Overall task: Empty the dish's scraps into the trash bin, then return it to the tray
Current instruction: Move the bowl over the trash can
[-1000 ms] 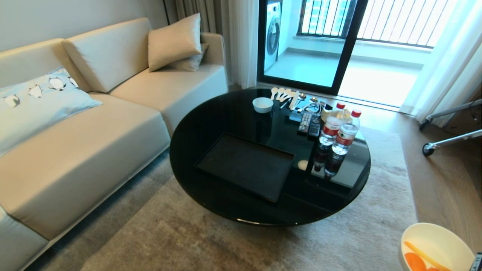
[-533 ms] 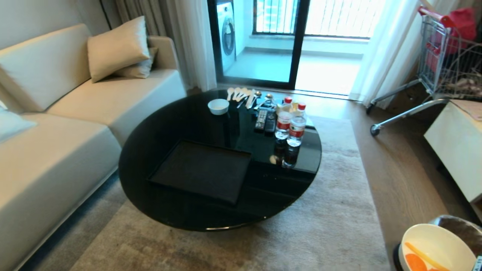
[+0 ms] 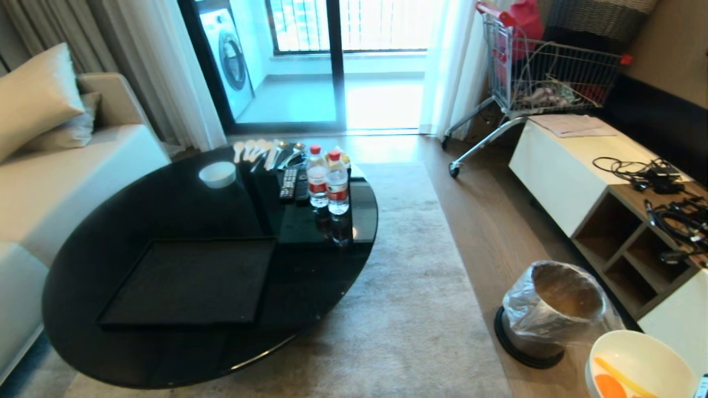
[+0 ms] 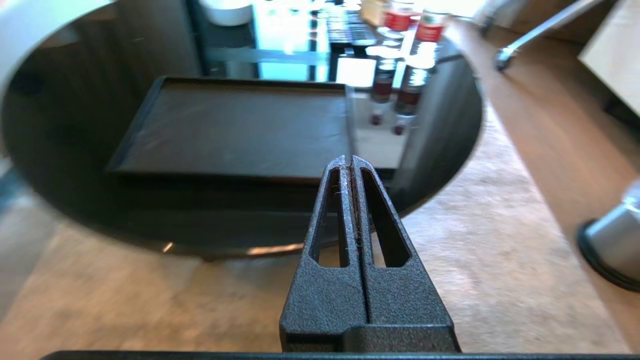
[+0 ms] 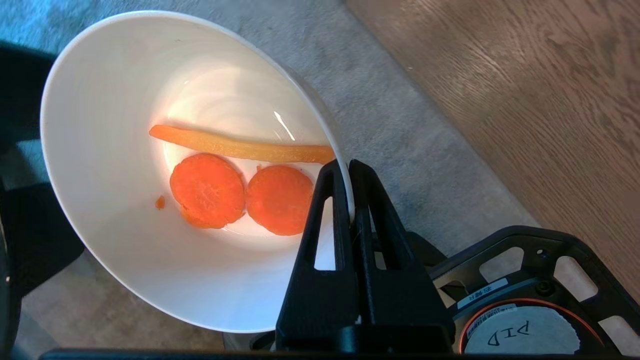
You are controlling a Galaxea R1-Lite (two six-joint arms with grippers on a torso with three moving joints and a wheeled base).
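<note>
Right wrist view gives me the right end effector [image 5: 348, 167] clamped on the rim of the dish [image 5: 125, 260], with the scraps [image 5: 240, 185] lying inside; I see the dish low at the head view's right edge, just beside the trash bin [image 3: 553, 309] on the floor. My left end effector [image 4: 348, 162] is closed on nothing, near the coffee table [image 3: 166, 204] carrying the tray [image 3: 188, 282]

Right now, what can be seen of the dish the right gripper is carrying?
The dish is a glossy, plain white round bowl, tilted, with its rim pinched between the shut fingers of the right gripper. Inside lie two orange slices, a thin yellow-orange strip and a small crumb. It is held above the rug near the trash bin.
</note>
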